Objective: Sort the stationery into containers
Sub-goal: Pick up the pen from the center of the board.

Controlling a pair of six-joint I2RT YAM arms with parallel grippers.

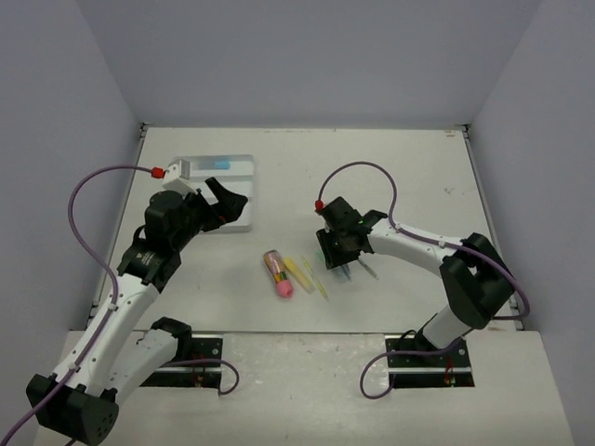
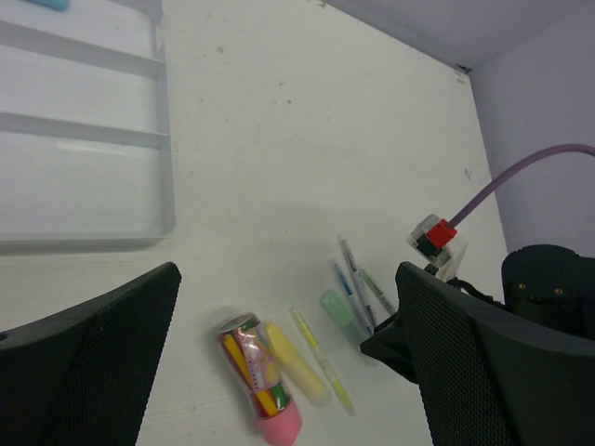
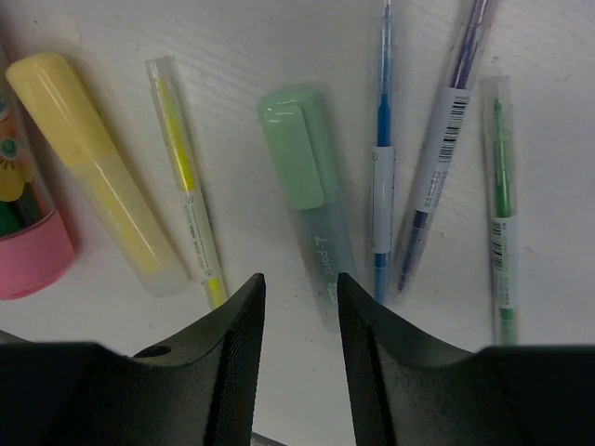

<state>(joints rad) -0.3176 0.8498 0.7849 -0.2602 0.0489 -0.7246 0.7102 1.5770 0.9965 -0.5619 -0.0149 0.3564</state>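
Picking the pale green marker (image 3: 302, 158), flat on the table (image 3: 279, 46), centre of the right wrist view. With right gripper (image 3: 297, 283) part open above its tail; not yet clamped. With left gripper (image 1: 226, 200) wide, beside the tray (image 1: 249, 177), upper left. Next, likely: clamp it, lift straight, carry to a compartment.

Open tabletop (image 1: 390, 167) between tray (image 1: 244, 177) and the pen cluster, free for an arm to pass. Left gripper (image 1: 226, 199) hangs by the tray's near right corner, jaws wide, covering that end from above. Cluster is tight: pink stubby one (image 3: 28, 251), yellow highlighter (image 3: 93, 167), thin yellow pen (image 3: 186, 177), pale green marker (image 3: 302, 158), blue pen (image 3: 383, 186), purple pen (image 3: 442, 158) and green pen (image 3: 500, 214) lie side by side with slim gaps. Right gripper (image 3: 299, 288) jaws hover over the pale green marker's end, with thin yellow pen and blue pen just beside. Walls (image 1: 297, 56) shut in three sides.
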